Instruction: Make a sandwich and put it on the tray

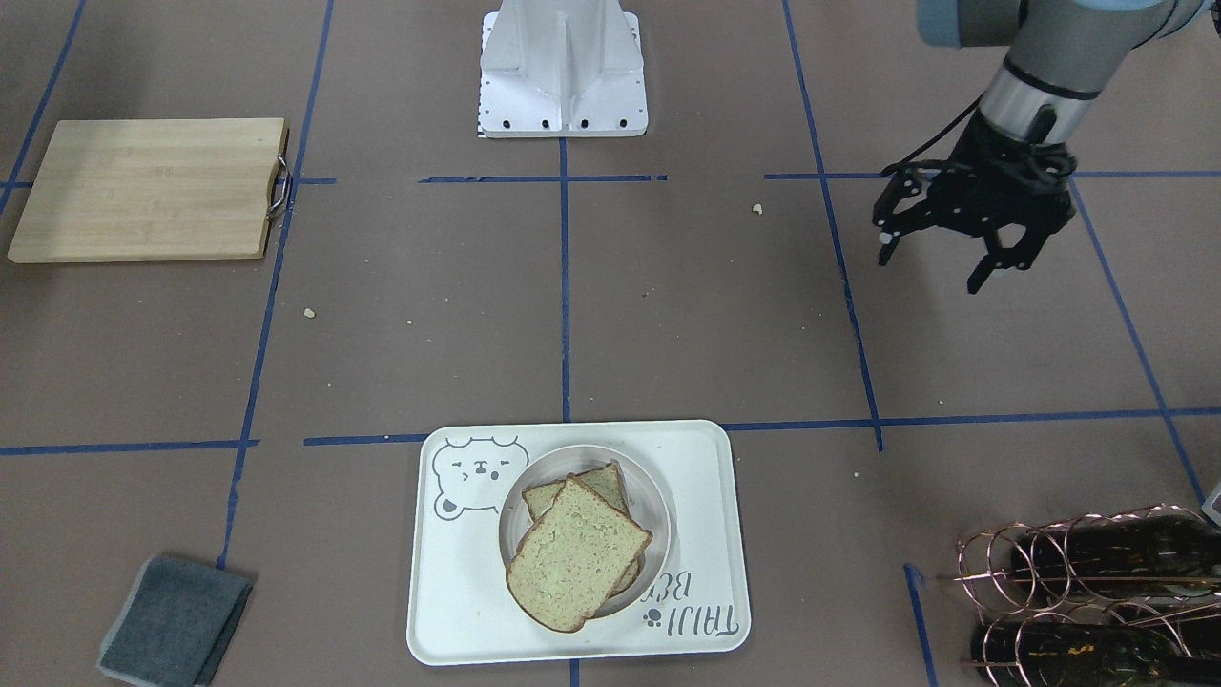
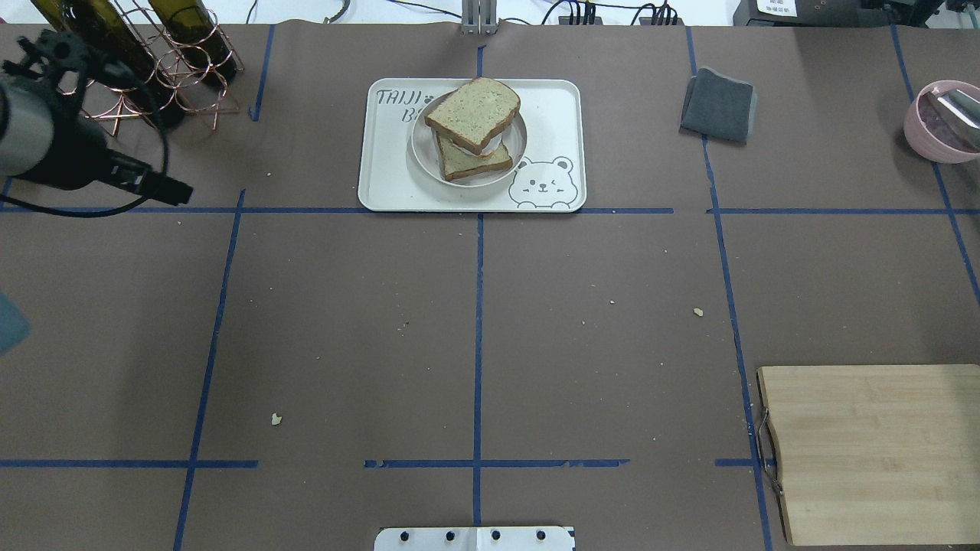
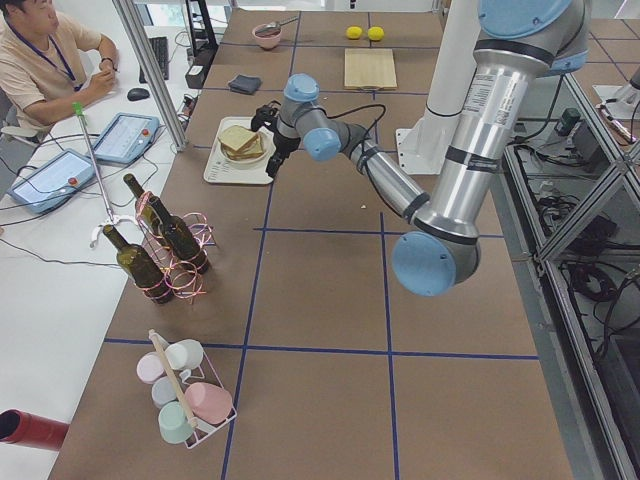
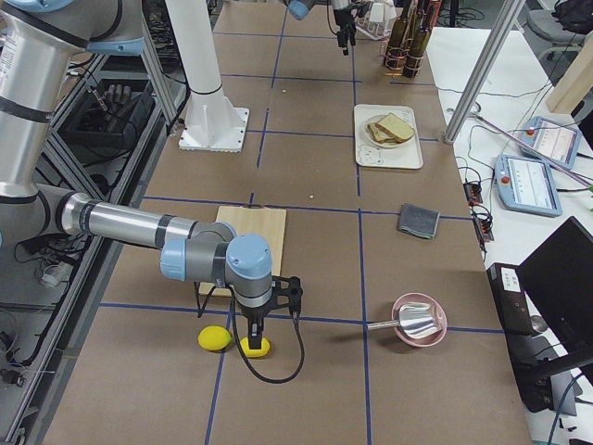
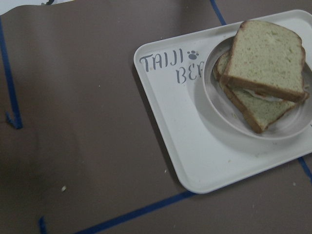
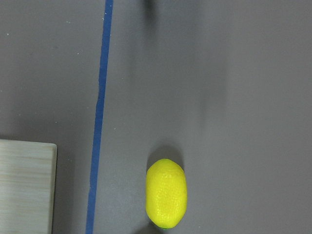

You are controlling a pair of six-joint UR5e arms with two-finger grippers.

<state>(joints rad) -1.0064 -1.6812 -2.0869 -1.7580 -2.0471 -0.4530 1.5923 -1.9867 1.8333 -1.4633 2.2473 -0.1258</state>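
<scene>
Tray (image 5: 195,146) lettering reads "TAIJI" with a small paw print after it. Below that comes "BE", and the rest is cut off by the bowl (image 5: 292,127). There is a grey bear-face drawing in the opposite corner of the tray. No other readable text on the table items.

Left gripper (image 1: 930,270): jaws spread wide, nothing between the fingers, touching nothing. It hangs above the brown table cover (image 1: 668,315) on the robot's left side, well apart from the tray. Its wrist camera looks down at the tray's lettered end.

Right gripper (image 4: 252,326): pointing down well above a yellow lemon (image 6: 166,192), past the end of the wooden cutting board (image 1: 148,188). The jaws are wide apart, and it doesn't touch the lemon. A second lemon (image 4: 214,338) lies just beside the first.

Sandwich (image 5: 265,56): two brown-crusted, greenish-tan slices stacked in the round off-white bowl. The top slice is skewed and overhangs the rim, and a sliver of white shows between the slices. The bowl sits on the tray, near the middle, at the far table edge from the robot base.

Also on the table: a folded grey cloth (image 1: 176,620), a copper wire rack with dark bottles (image 1: 1097,592), and a pink bowl (image 2: 938,122) with a metal utensil in it.
</scene>
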